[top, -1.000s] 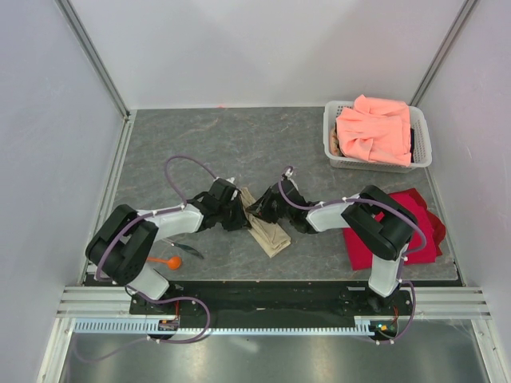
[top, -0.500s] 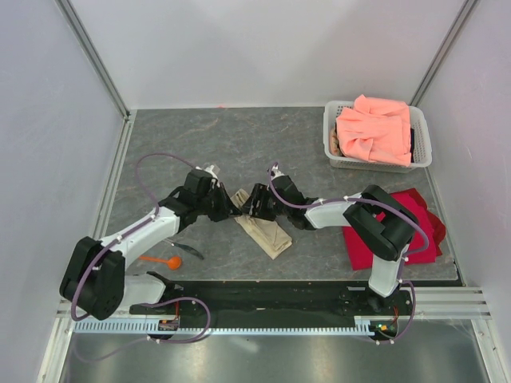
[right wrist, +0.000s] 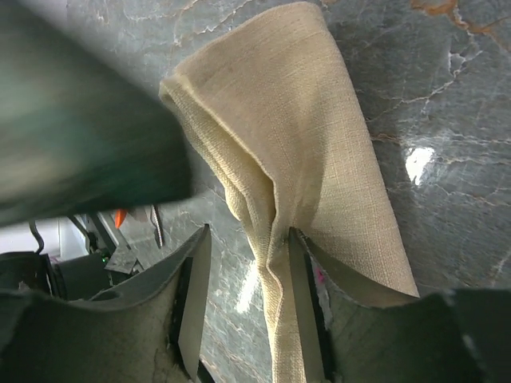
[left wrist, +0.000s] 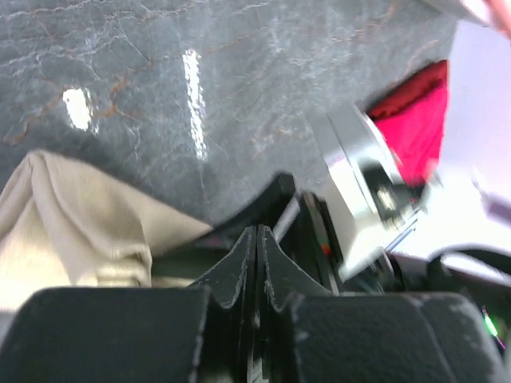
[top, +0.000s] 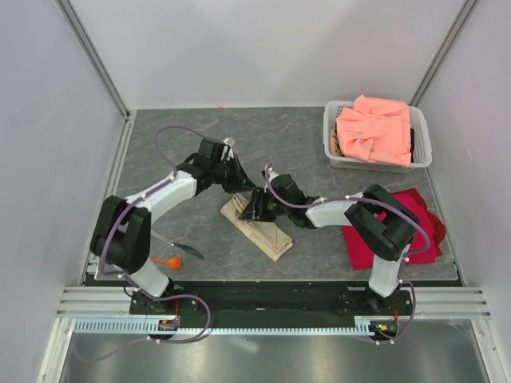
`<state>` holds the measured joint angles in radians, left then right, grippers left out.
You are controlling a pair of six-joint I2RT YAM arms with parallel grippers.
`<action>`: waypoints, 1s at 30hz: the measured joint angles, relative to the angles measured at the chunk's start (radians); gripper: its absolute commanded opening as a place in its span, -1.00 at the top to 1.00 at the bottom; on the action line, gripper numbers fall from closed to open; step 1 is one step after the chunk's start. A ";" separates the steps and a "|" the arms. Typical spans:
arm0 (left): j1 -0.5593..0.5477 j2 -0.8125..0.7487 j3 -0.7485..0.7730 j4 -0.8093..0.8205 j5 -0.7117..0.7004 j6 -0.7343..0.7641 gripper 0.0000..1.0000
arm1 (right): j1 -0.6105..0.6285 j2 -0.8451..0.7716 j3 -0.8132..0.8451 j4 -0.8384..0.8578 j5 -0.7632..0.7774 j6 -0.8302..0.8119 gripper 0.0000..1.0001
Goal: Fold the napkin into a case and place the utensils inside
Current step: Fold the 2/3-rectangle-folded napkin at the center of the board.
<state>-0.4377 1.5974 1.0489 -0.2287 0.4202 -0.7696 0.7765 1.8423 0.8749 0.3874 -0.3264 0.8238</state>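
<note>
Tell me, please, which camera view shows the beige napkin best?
The right wrist view. There the napkin fills the frame, with its folded layers and weave sharp. The top external view shows its long shape, but small and partly covered. The left wrist view shows only one blurred corner.

Counts, top view:
- 2 arms: left arm (top: pixel 164 198), right arm (top: pixel 343 214)
- 2 grippers, one per arm: left gripper (top: pixel 237 182), right gripper (top: pixel 252 209)
- 3 cloths: 1 beige napkin (top: pixel 259 230), 1 salmon-pink cloth (top: pixel 375 128), 1 red cloth (top: pixel 421 235)
- 2 utensils: 1 orange spoon (top: pixel 169 261), 1 thin dark utensil (top: pixel 185 250)
- 1 white basket (top: pixel 329 137)
- 1 table (top: pixel 184 136)
</note>
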 measured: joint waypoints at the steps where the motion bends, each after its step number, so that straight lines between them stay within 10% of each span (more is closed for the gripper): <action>1: 0.000 0.032 0.021 -0.009 0.002 0.001 0.91 | -0.002 -0.002 0.000 -0.002 -0.003 -0.004 0.02; 14: 0.000 0.150 0.021 -0.098 -0.028 0.069 0.96 | -0.057 -0.083 -0.023 -0.016 -0.068 -0.033 -0.02; 30: 0.001 0.089 -0.104 -0.152 -0.144 0.125 0.96 | -0.073 -0.174 -0.262 -0.030 -0.139 -0.010 0.51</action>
<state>-0.4366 1.6859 0.9447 -0.3809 0.2764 -0.6449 0.7033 1.6684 0.6128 0.3573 -0.4656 0.8143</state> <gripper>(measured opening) 0.026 0.251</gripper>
